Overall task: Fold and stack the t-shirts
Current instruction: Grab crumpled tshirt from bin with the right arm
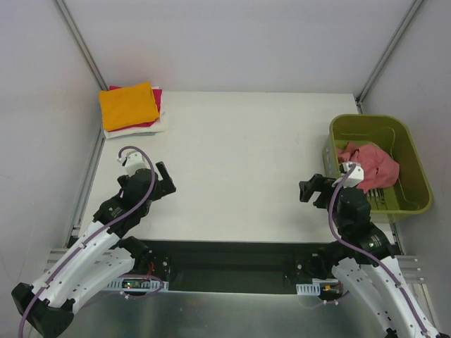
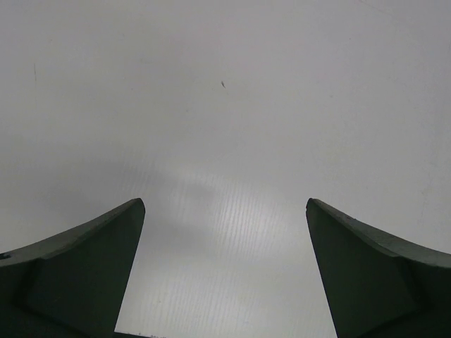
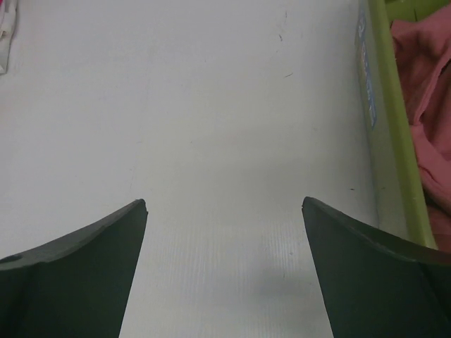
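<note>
Seemingly crumpled shirt (image 1: 373, 163) lies in basket (image 1: 370, 130)

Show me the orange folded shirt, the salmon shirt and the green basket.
orange folded shirt (image 1: 128, 105), top external view, middle of its top face.
salmon shirt (image 1: 372, 163), top external view, middle of the crumpled cloth.
green basket (image 1: 370, 119), top external view, its far rim.

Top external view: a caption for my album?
With left gripper and right gripper open, folded t-shirts sit stacked far left, salmon t-shirt crumpled in green basket.
</note>
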`<state>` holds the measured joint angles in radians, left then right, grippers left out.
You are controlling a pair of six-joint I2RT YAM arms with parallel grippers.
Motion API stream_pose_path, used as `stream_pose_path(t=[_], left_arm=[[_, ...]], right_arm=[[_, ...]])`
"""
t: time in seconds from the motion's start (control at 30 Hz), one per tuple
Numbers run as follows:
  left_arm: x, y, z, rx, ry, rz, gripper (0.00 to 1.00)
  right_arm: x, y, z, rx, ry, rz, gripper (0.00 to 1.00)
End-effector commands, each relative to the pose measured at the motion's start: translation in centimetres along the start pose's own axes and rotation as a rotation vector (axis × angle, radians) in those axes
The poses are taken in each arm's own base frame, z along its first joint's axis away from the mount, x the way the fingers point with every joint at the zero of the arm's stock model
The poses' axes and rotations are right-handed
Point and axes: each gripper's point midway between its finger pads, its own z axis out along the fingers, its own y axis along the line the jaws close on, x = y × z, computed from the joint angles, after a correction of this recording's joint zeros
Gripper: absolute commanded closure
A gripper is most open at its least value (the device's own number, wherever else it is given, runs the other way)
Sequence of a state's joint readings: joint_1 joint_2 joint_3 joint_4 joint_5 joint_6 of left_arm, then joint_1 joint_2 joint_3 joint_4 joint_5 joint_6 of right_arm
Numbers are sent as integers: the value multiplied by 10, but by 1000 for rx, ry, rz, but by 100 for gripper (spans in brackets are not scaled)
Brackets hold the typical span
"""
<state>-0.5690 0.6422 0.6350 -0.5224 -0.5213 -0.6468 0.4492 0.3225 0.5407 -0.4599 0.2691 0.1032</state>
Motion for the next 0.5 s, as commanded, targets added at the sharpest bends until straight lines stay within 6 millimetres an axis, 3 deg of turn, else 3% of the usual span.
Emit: stream_pose_path(t=[0.0, 0.07, 0.1, 0.13, 0.2, 0.3, 0.4, 0.47], left_arm=[[-16, -4, -4, 0, -35, 6, 1], [-15, -6, -4, 10, -26, 13, 1], [-14, -8, -5, 19, -20, 8, 1], [-12, -10, -5, 29, -8, 6, 1], [-10, -13, -5, 44, 5, 10, 1], [-7, -13, -4, 46, 18, 19, 1], [-3, -13, -2, 42, 28, 23, 1], [0, -13, -2, 46, 42, 18, 1]], right_arm=[[-41, -11, -14, 122, -76, 95, 4], [-46, -27, -13, 256, -52, 112, 4], [-61, -46, -27, 395, -73, 150, 4], [-59, -56, -24, 489, -21, 117, 4], [-83, -63, -36, 580, 4, 46, 4], [-97, -64, -23, 648, 79, -23, 4], [-119, -69, -8, 690, 102, 32, 4], [-131, -86, 2, 730, 134, 103, 4]])
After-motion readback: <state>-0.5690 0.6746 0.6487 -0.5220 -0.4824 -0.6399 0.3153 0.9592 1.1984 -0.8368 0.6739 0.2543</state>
